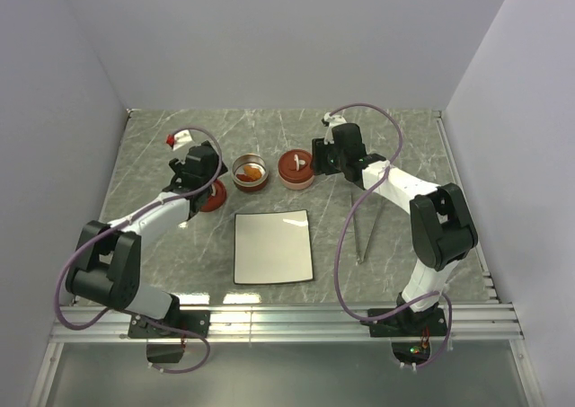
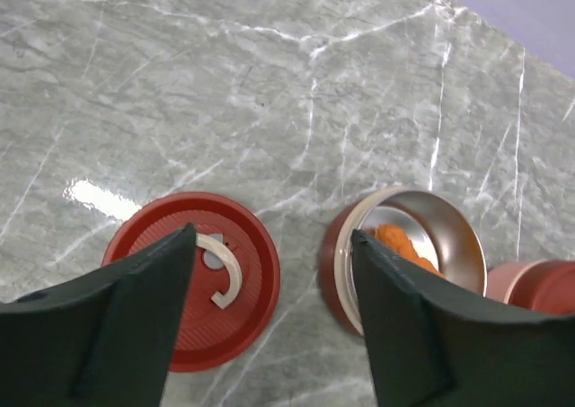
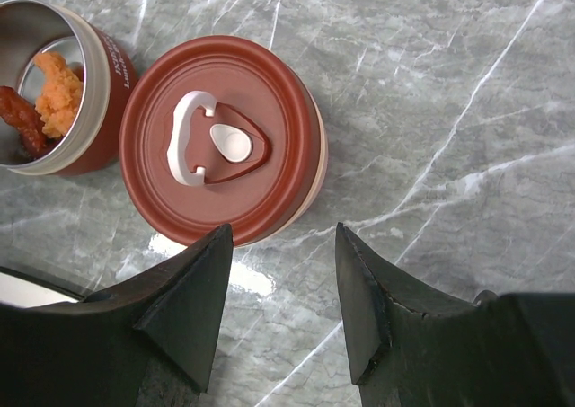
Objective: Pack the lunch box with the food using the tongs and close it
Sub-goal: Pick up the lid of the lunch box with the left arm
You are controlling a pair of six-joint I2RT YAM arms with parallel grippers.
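Note:
The lunch box (image 1: 250,172) is a round steel pot with a red wrap, standing open with orange and dark red food (image 1: 252,171) inside. Its red lid (image 1: 214,197) lies flat on the table to the left. My left gripper (image 1: 201,168) hovers open above the gap between lid (image 2: 193,281) and pot (image 2: 409,245), holding nothing. A second pot (image 1: 296,170) stands closed under its red lid (image 3: 220,137). My right gripper (image 3: 283,232) is open and empty just right of it. The tongs (image 1: 361,236) lie on the table under the right arm. Food (image 3: 56,85) also shows in the right wrist view.
A bare white square plate (image 1: 272,246) lies in front of the pots at the table's middle. Grey walls enclose the marble table on three sides. A metal rail (image 1: 287,315) runs along the near edge by the arm bases.

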